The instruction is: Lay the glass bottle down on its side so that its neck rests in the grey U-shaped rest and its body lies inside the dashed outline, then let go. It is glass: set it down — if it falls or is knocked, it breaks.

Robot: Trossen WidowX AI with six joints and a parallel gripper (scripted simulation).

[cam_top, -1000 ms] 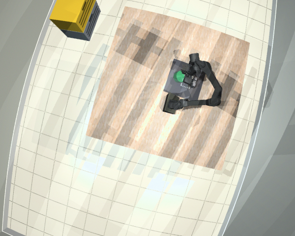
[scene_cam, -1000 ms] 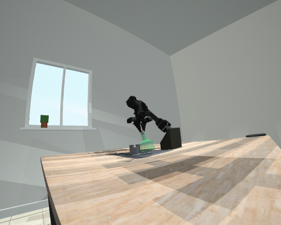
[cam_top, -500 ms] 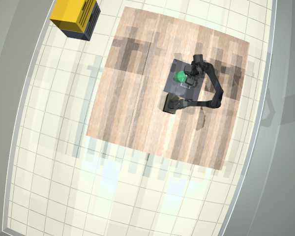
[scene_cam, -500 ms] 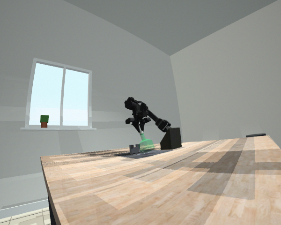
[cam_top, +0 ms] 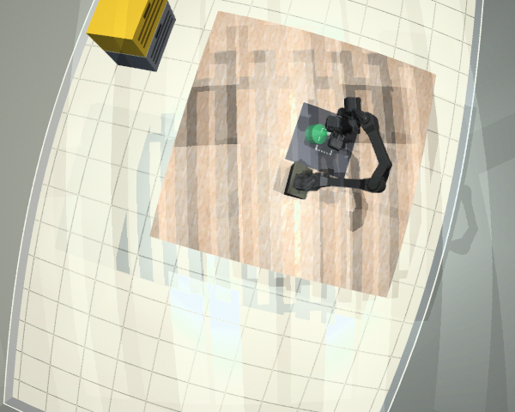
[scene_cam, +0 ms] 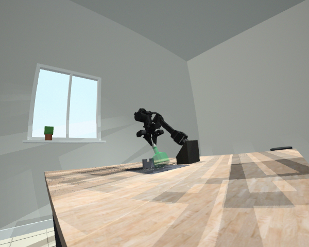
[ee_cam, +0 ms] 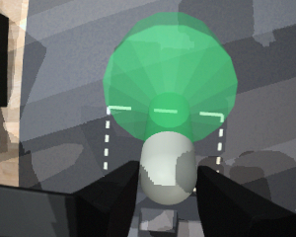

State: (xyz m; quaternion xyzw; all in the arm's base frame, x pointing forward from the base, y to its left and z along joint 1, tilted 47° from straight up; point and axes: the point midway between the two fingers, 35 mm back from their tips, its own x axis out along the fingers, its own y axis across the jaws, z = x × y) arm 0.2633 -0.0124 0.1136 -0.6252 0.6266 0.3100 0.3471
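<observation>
The green glass bottle (cam_top: 318, 134) (scene_cam: 160, 157) (ee_cam: 170, 64) is tilted, its pale-topped neck leaning toward the grey U-shaped rest (scene_cam: 147, 163) (ee_cam: 158, 220). My gripper (scene_cam: 153, 144) (ee_cam: 168, 173) is shut on the pale top of the neck, above and beside the rest. The body is low over the dark mat; whether its lower edge touches is unclear. In the wrist view the body overlaps one end of the dashed outline (cam_top: 324, 152) (ee_cam: 107, 125) and extends beyond it. The fingertips are hidden in the top view, and the fingers cover part of the outline in the wrist view.
The dark mat (cam_top: 295, 148) (ee_cam: 64, 64) lies on the wooden table (cam_top: 222, 199) (scene_cam: 202, 201). The arm's dark base block (cam_top: 295, 188) (scene_cam: 193, 151) stands beside the mat, near the bottle's body. A yellow and grey box (cam_top: 133, 35) is off the table.
</observation>
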